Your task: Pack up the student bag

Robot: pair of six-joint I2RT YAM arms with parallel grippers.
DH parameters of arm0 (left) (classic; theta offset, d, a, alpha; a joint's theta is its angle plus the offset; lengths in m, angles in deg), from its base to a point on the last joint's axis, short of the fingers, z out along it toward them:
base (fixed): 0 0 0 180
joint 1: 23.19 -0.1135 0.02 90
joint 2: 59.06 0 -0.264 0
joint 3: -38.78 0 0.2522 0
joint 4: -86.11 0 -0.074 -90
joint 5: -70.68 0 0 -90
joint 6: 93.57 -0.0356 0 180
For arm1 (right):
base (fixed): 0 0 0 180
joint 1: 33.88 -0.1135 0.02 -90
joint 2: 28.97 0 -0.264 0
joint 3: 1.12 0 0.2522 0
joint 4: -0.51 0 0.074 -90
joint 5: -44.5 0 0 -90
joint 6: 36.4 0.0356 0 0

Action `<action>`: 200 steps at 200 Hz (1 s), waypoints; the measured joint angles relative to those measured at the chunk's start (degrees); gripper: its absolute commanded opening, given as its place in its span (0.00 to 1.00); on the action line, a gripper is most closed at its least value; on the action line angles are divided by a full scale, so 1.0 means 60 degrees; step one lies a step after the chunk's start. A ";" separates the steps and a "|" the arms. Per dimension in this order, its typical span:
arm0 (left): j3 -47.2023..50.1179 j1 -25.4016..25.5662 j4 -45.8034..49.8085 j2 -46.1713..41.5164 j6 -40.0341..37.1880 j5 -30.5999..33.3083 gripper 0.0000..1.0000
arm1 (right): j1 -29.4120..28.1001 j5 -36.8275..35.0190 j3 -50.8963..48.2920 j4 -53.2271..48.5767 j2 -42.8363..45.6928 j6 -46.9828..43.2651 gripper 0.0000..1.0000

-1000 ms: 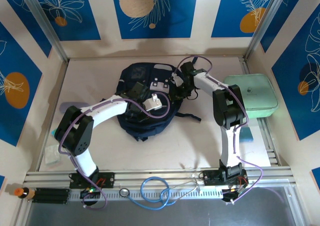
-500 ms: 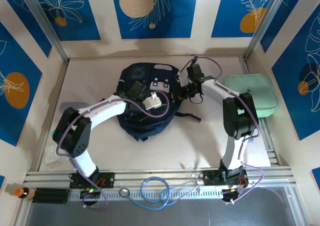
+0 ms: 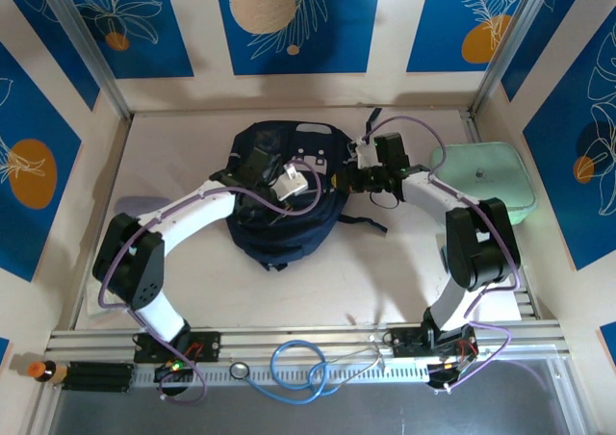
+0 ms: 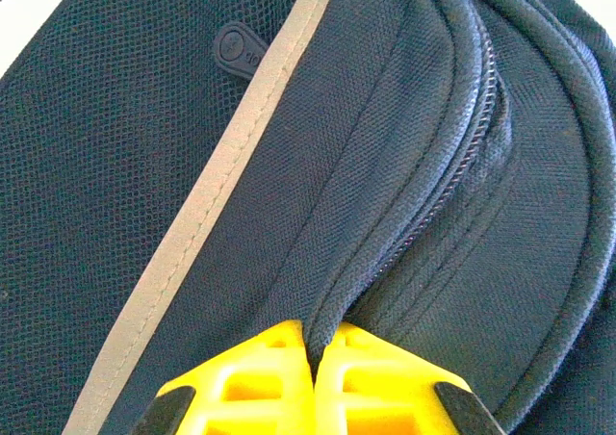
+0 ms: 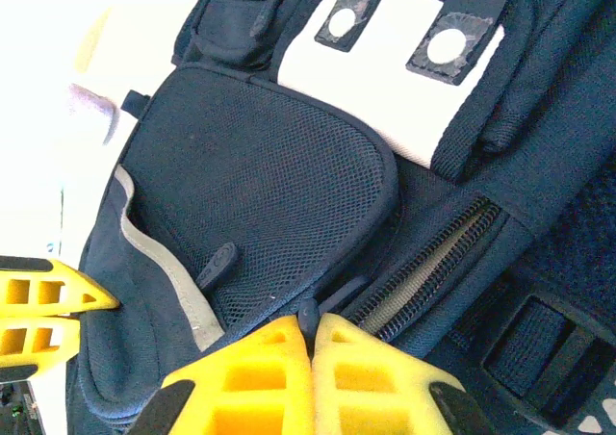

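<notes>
left gripper (image 4: pixel 314 337), right gripper (image 5: pixel 312 327): two pinch one student bag (image 3: pixel 279 238).

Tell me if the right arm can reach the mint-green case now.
Probably not yet: the right gripper is shut on the student bag near its zipper. Once it lets go, the mint-green case sits close by, unobstructed.

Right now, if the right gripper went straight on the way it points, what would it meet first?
The student bag itself: the right gripper, jaws shut on the bag's dark tab, faces its mesh pocket, seemingly right ahead.
</notes>
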 measured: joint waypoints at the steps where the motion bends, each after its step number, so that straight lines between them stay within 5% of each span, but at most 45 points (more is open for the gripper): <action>1: -0.0004 -0.0004 0.0011 0.0000 0.0007 0.0000 0.00 | 0.0000 0.0018 -0.0029 0.0047 0.0007 0.0011 0.00; 154: -0.0120 -0.0637 -0.0871 -0.0197 0.0514 -0.0561 0.00 | -0.0608 0.1140 -0.2146 0.2080 0.1923 0.0153 0.00; 182: 0.0102 -0.0641 -0.1005 -0.0197 0.0295 -0.0729 0.00 | -0.0408 -0.0033 -0.2095 0.1818 0.2047 0.0554 0.33; 200: 0.0222 -0.0648 -0.1009 -0.0197 0.0073 -0.0892 0.00 | -0.0200 -0.0605 -0.1683 0.1155 0.1923 0.0670 0.42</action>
